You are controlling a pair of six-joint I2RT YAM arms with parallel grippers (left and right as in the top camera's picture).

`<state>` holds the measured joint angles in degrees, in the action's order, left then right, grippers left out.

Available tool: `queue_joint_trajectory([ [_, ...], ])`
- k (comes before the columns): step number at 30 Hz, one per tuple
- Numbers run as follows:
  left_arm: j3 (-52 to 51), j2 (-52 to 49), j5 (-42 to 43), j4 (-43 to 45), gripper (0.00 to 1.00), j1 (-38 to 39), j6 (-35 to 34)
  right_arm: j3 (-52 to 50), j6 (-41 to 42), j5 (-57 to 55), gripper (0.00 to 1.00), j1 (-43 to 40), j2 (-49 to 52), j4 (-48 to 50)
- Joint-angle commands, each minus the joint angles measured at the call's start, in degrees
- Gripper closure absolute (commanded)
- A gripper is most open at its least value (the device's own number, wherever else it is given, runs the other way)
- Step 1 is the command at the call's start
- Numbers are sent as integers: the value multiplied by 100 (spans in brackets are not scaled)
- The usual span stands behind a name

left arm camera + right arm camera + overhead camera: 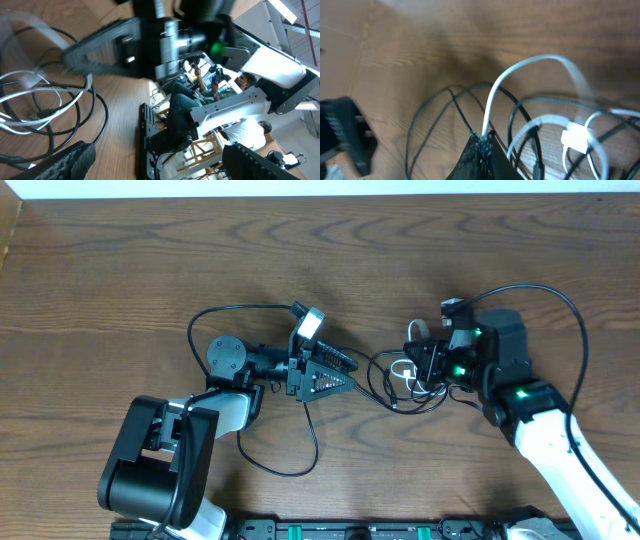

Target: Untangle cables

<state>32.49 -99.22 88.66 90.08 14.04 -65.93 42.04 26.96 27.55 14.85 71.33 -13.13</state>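
cables (400,380) bunched on tabletop (150,270): light, limp, springy (plugs may snag). right tool (482,141) is clamped on the white cable (530,61); left tool (350,378) gapes empty nearby. i'd take a black loop (450,88) mid-strand.

No writing, label, brand, number or sign can be read in any of the 3 views. The white plug (576,138) on the cables (550,58) is too blurred to show any marking.
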Motion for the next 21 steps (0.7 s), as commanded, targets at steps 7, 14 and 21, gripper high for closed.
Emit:
queue_joint_trajectory([
  [7, 24, 0, 131, 46, 14, -20, 179, 7, -1652, 1283, 89, 577, 79, -127],
  [14, 24, 0, 133, 44, 14, -20, 177, 22, -258, -1558, 1, 551, 57, -590],
  [21, 24, 0, 136, 44, 14, -20, 177, 243, 39, -1703, 1, -90, -734, -1624],
])
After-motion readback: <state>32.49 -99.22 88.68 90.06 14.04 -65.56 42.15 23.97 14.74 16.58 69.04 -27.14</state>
